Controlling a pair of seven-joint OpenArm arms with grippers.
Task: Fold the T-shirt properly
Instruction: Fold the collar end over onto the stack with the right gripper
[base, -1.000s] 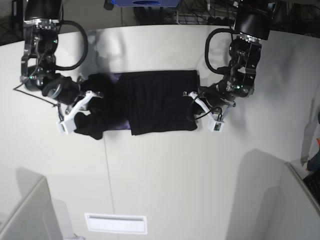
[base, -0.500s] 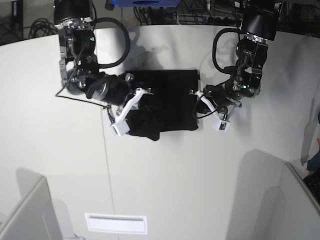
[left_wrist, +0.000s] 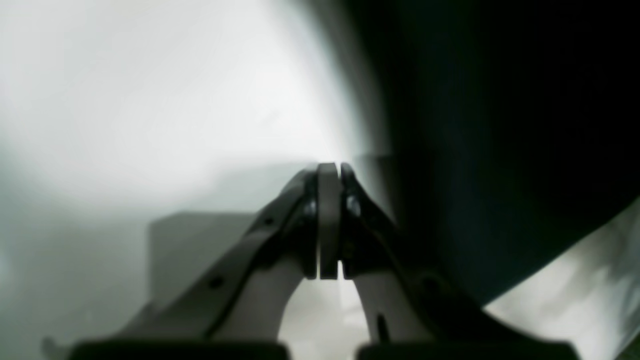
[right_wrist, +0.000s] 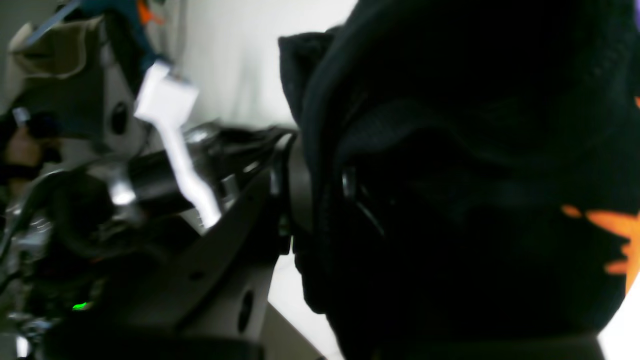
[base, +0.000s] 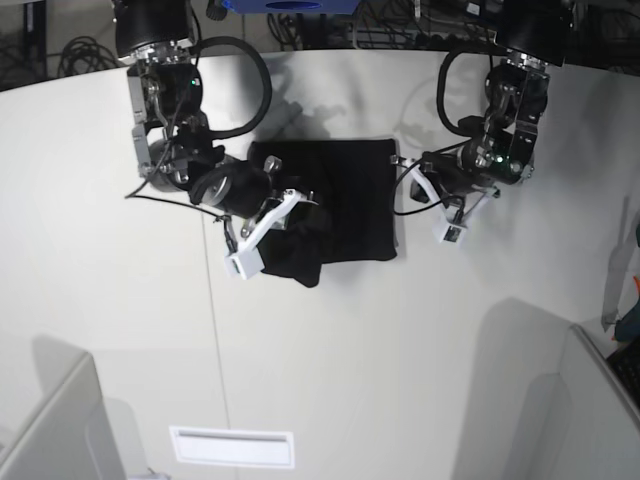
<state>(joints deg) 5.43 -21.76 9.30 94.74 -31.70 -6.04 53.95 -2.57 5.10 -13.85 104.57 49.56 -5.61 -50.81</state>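
The black T-shirt (base: 352, 200) lies folded in a rough rectangle at mid-table in the base view. My right gripper (base: 262, 232), on that view's left, is shut on a bunched part of the shirt and holds it over the shirt's left half. In the right wrist view the gripper (right_wrist: 312, 192) pinches black cloth (right_wrist: 450, 165) with some orange print (right_wrist: 610, 235) showing. My left gripper (base: 445, 215) is shut and empty just right of the shirt's right edge. In the left wrist view it (left_wrist: 330, 170) is pressed shut, with the shirt (left_wrist: 500, 150) dark beside it.
The white table (base: 330, 360) has a thin seam running down its left part. A white label (base: 232, 447) lies near the front edge. Grey partitions stand at front left (base: 50, 430) and front right (base: 600, 400). Cables and a blue object (base: 290, 5) sit behind the table.
My right gripper has carried the shirt's left end rightward over the rest, so the shirt is now narrower. My left gripper has drawn off to the right, away from the shirt's edge.
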